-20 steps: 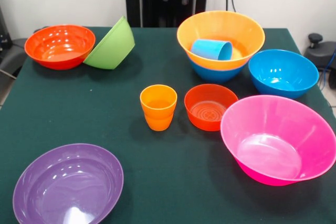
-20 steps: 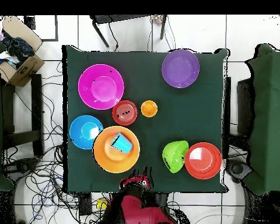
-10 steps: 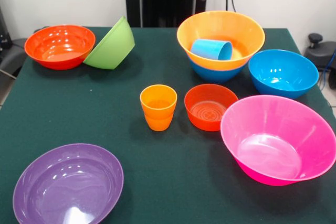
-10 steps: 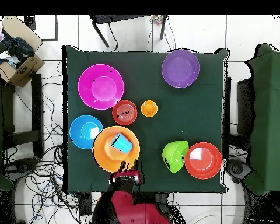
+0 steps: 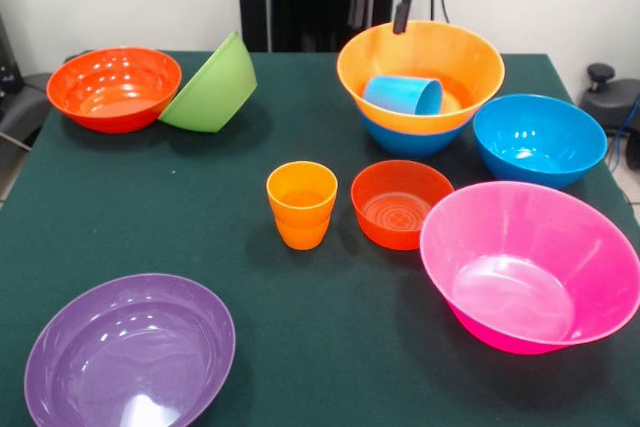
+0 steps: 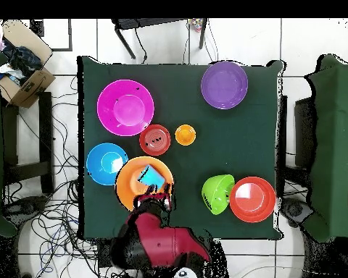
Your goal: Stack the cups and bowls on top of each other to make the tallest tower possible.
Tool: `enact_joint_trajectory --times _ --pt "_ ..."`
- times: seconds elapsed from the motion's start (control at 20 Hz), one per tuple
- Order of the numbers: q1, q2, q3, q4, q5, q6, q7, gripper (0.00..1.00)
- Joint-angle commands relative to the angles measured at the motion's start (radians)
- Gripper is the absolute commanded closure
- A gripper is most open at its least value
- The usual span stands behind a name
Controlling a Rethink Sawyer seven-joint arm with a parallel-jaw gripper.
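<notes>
Two stacked bowls, orange bowl [image 5: 420, 72] on a blue one, hold the light blue cup [image 5: 402, 94] lying on its side, mouth toward the bowl's right. My tool [image 5: 380, 9], fingers spread and empty, hangs over the orange bowl's far rim; the cup lies below, slightly nearer.

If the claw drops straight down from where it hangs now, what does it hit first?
Probably the orange bowl: the open claw points down over its far rim. The light blue cup lies nearer the middle; depth is unclear.
</notes>
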Motion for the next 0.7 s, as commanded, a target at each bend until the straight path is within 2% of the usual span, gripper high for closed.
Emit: enact_joint_trajectory --times 0.05,0.4,0.7 --pt "0.07 0.096 0.052 -0.165 0.12 0.212 0.126 0.0" --pt "0.149 0.105 -0.016 -0.182 0.196 0.27 0.161 0.0" --pt "0.213 0.15 -0.092 -0.206 0.228 0.301 0.152 0.0"
